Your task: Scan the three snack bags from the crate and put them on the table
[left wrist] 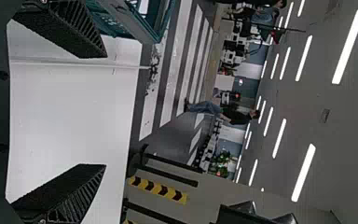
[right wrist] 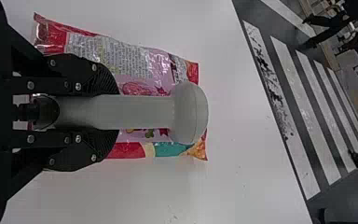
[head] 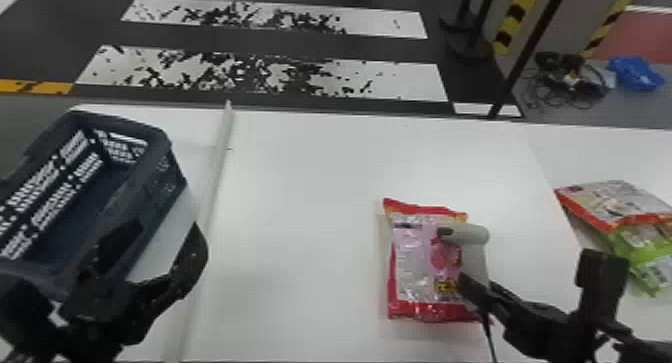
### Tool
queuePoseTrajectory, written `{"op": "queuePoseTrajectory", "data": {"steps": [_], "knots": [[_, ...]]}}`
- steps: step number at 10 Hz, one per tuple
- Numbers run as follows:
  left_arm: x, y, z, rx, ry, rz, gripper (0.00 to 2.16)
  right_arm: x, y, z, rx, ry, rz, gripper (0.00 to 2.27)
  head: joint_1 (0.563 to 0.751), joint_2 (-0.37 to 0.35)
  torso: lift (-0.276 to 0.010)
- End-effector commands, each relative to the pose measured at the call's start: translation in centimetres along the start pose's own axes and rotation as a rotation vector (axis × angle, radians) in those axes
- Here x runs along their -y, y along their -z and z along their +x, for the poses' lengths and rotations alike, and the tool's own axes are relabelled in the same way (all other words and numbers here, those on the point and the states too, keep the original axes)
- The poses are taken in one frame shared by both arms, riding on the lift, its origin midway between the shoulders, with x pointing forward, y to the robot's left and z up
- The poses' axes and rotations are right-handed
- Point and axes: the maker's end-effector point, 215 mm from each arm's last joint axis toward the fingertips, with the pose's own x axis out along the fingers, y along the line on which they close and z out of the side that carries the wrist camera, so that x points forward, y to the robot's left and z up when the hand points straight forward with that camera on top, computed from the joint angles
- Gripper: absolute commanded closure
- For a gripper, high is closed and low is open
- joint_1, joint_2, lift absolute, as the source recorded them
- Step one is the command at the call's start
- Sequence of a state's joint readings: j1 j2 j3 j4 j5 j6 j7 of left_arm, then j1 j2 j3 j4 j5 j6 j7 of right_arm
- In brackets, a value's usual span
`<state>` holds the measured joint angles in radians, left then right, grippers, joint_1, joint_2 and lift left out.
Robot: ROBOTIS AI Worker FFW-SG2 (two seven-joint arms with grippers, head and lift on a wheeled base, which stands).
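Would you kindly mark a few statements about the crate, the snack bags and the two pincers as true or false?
1. The crate stands on the robot's left. True.
2. The right pincer grips the scanner. True.
3. The left pincer is clamped on a snack bag. False: its fingers are open, with nothing between them.
4. The pink and red bag lies on the table, partly hidden by the scanner. True.
5. The green bag is inside the crate. False: it lies on the robot's right, against the white and orange bag.
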<state>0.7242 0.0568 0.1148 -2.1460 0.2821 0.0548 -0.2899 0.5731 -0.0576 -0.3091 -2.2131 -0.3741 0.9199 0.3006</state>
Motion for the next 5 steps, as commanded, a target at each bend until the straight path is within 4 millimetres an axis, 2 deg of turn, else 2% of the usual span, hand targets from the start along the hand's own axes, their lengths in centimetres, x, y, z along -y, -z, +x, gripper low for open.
{"op": "queuePoseTrajectory", "data": {"steps": [1,3,5], "knots": [[0.0,0.0,0.0,0.001,-0.001,-0.001,0.02,0.1,0.5,0.4,-0.011,0.007,-0.012,2.24,0.695,-0.061,-0.094],[-0.1,0.0,0.1,0.001,-0.001,-0.001,0.02,0.3,-0.9,-0.2,0.02,0.006,-0.011,2.24,0.695,-0.06,-0.094],[-0.3,0.0,0.0,0.0,-0.004,-0.001,0.02,1.9,-3.7,-1.9,0.071,0.028,0.003,2.24,0.695,-0.073,-0.094]]}}
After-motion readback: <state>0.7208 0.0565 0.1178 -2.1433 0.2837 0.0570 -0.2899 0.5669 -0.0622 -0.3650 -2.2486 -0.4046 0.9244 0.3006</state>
